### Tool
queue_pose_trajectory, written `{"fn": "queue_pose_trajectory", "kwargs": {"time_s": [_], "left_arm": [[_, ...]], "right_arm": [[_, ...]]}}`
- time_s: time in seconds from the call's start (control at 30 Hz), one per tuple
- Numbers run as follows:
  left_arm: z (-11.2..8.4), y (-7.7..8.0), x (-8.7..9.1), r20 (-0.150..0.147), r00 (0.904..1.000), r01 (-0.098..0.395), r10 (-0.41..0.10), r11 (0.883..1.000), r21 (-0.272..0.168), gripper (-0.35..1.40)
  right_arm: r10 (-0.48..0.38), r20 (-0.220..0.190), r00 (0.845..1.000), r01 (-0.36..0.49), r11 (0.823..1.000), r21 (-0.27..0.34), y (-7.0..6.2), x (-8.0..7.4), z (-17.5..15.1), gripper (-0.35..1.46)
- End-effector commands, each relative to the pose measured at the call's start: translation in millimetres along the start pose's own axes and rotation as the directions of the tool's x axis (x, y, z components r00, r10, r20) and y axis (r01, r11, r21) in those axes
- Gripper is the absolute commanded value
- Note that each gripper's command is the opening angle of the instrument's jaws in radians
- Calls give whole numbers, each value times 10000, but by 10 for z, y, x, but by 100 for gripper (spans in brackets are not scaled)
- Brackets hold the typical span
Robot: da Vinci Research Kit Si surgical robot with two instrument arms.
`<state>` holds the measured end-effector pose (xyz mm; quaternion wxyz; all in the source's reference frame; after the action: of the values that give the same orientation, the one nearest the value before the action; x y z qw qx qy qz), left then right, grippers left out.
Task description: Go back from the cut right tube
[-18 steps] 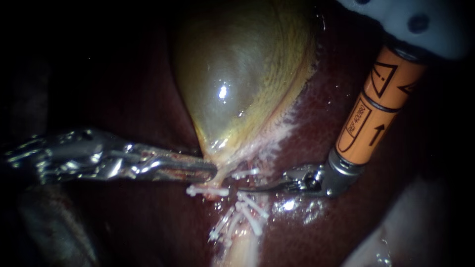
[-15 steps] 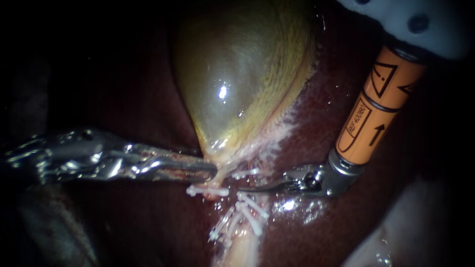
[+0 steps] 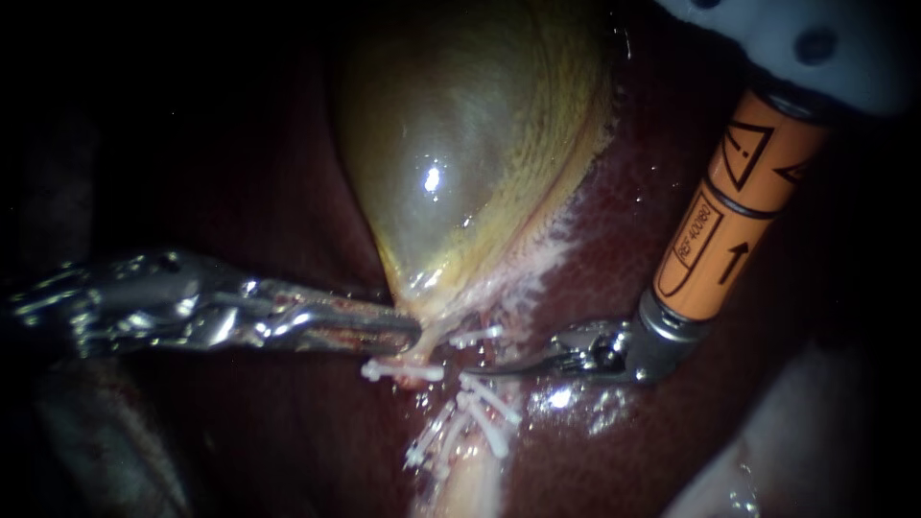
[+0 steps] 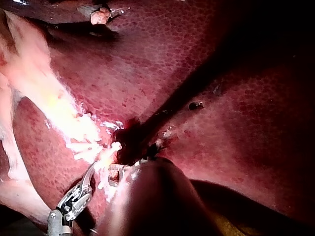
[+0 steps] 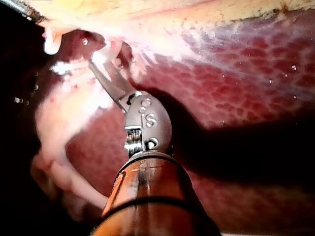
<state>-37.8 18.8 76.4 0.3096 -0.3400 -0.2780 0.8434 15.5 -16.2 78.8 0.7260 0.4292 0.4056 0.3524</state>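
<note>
Liver bed [image 3: 652,230]; clipped tube [image 3: 472,480] beside right instrument [image 3: 484,365]; left instrument [image 3: 408,331] grips gallbladder [image 3: 460,144].

Surgical bench setting, probably a lab, glistening liver [image 3: 614,240], gallbladder [image 3: 451,163], white clips [image 3: 489,398]

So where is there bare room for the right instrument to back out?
Free: bare liver between the edge of the gallbladder and the shaft of the right instrument, and below that shaft. Crowded: ahead of its tip, where the clips cluster and the left instrument holds the gallbladder's neck.
</note>
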Motion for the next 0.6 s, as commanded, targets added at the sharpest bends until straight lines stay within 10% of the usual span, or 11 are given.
{"fn": "queue_pose_trajectory", "kwargs": {"time_s": [0.03,0.6], "left_arm": [[0,0,0,-1,10000,-1,1,10000,0,-35],[1,-1,0,-1,10000,-3,3,10000,-2,-35]], "right_arm": [[-160,3,9999,160,9999,-10,1,0,-1,56],[-1736,102,9848,1735,9848,44,4,0,-25,81]]}}
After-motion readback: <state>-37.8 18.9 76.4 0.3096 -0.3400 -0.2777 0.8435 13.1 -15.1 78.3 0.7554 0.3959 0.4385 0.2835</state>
